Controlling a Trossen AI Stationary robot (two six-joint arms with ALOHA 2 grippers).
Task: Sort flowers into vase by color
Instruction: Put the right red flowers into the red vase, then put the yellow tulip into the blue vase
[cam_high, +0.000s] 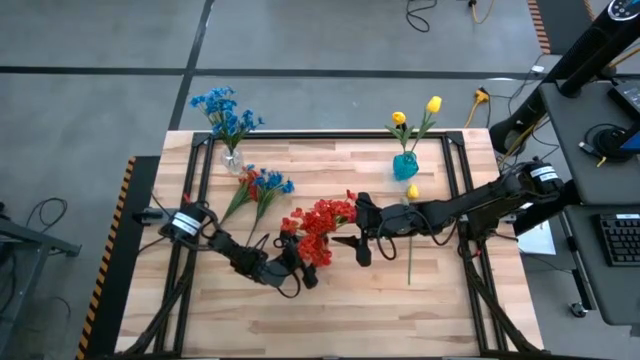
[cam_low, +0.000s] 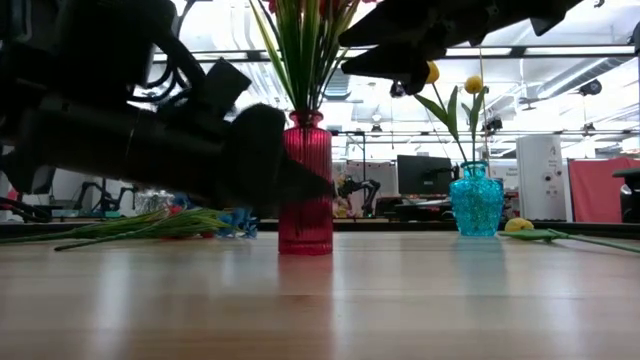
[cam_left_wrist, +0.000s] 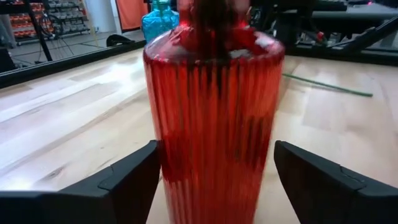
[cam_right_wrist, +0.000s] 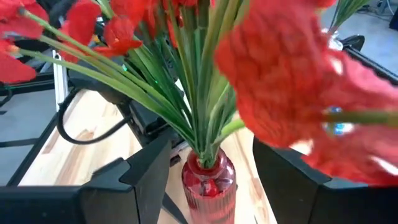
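In the low view, the tall ribbed red glass vase (cam_low: 305, 185) has its left side hidden behind a blurred dark arm (cam_low: 150, 140), and its red flower heads are cut off by the top edge. From above, the same vase is buried under its own red blooms (cam_high: 318, 226). In the left wrist view its base and neck run past the frame, and its surface is smeared by blur. In the right wrist view, 1 big red bloom (cam_right_wrist: 292, 93) is blurred and covers part of the table behind it. In the left wrist view, the teal glass vase (cam_left_wrist: 160, 20) shows only in part behind the red one.
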